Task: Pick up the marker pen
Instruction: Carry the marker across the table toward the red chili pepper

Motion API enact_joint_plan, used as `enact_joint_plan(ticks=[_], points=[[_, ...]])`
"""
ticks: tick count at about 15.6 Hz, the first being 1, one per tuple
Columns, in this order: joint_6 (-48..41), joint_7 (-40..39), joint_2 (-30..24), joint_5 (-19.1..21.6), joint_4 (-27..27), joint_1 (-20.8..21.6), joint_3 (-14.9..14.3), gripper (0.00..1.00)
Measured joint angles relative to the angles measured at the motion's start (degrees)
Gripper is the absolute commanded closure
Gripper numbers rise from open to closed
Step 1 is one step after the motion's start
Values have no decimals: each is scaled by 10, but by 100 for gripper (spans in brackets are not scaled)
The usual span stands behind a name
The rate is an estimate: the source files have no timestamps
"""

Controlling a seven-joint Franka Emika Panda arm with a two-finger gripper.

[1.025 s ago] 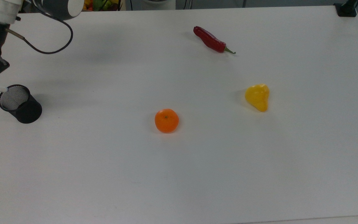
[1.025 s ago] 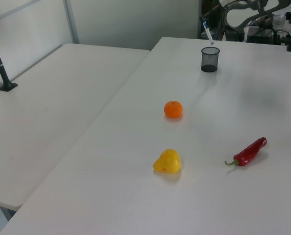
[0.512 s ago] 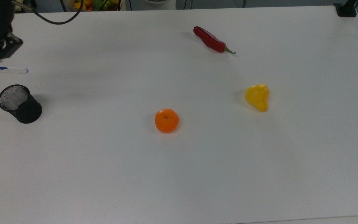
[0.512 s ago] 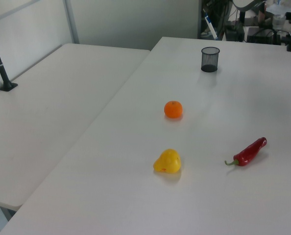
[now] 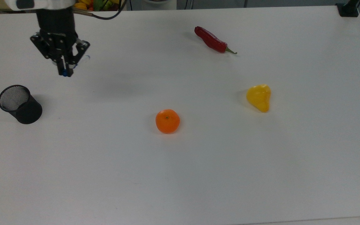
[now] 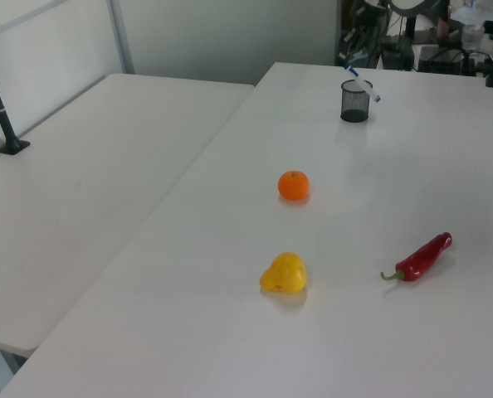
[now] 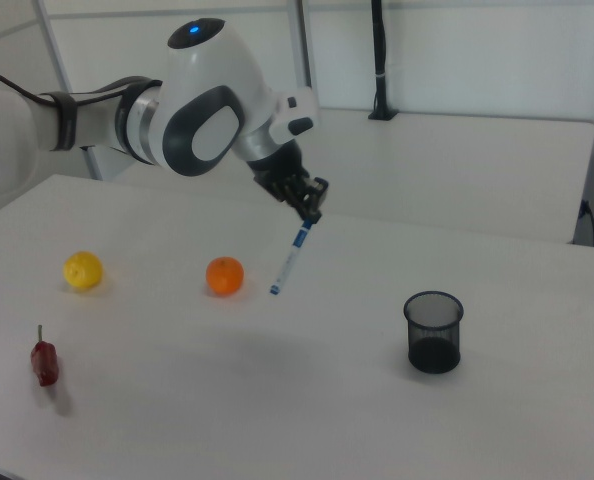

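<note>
The black two-finger gripper [image 7: 310, 207] is clamped on the blue-capped end of the slim white-barrelled marker pen [image 7: 291, 261]. The pen hangs below the fingers in open air, tilted, with its free end lowest and nothing under it but bare tabletop. Gripping at the cap end leaves the whole barrel free. In the top view the gripper [image 5: 65, 69] points down toward the table, so the pen is seen nearly end-on and little of it shows past the fingers.

The black wire-mesh pen cup [image 7: 434, 331] stands upright and appears empty. It sits well apart from the gripper, toward the right view's right. The pen is therefore clear of the cup rim, and the take appears to be done in substance.

Farther out on the white table [image 5: 198, 175] lie three items not involved in the task: the round orange fruit [image 5: 167, 121], the yellow pear-shaped fruit [image 5: 259, 97] and the red chilli pepper [image 5: 212, 40]. All three rest well apart from the pen. A pinch at one end gives the barrel leverage to swing, so I judge slippage the main risk.
</note>
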Motion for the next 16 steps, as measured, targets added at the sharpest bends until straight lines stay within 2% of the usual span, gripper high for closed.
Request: enact_joint_plan(ticks=[6, 10, 16], points=[[-82, 0, 10, 0, -20, 6, 67, 93], [-91, 2, 30, 0, -49, 27, 90, 93], [-190, 16, 34, 0, -82, 36, 172, 91]])
